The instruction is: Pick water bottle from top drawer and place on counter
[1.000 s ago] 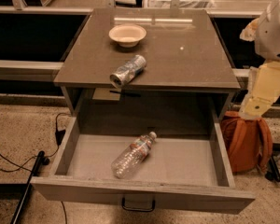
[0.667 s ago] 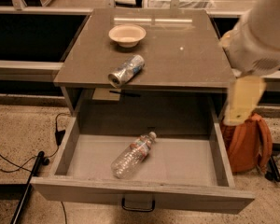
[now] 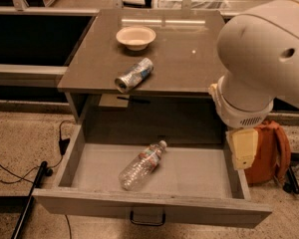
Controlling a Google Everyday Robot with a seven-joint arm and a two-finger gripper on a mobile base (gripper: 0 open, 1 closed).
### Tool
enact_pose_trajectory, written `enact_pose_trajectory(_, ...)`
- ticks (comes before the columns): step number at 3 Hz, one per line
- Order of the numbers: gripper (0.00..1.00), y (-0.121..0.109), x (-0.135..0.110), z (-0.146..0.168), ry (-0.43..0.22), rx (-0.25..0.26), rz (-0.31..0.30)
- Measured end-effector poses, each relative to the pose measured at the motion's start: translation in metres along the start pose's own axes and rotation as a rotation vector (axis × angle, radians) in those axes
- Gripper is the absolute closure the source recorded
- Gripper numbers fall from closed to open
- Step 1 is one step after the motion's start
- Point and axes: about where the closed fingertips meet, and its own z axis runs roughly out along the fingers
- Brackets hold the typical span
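The water bottle [image 3: 141, 166] lies on its side in the open top drawer [image 3: 199, 171], white cap pointing to the back right. The drawer is pulled out, with its dark handle [image 3: 147, 217] at the front. The counter [image 3: 189, 54] above it carries a white bowl and a crushed can. My arm's big white joint [image 3: 264, 59] fills the right side of the view. My gripper [image 3: 244, 151] hangs as a cream-coloured piece below the joint, over the drawer's right wall, well to the right of the bottle and not touching it.
A white bowl [image 3: 135, 37] stands at the back of the counter and a crushed silver-blue can [image 3: 134, 75] lies near its front edge. An orange bag [image 3: 269, 151] stands on the floor right of the drawer. Cables [image 3: 20, 171] and a dark pole lie on the left.
My arm has swung in from the right edge downward and over the drawer's right side. The bottle, can and bowl have not moved.
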Motion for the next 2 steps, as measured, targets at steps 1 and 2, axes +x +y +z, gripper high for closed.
enact_pose_trajectory(1,0.0,-0.002,-0.021,0.011,0.045,-0.012,-0.114)
enact_pose_trajectory(2,0.0,-0.006,-0.051,0.068,0.081,-0.045,-0.328)
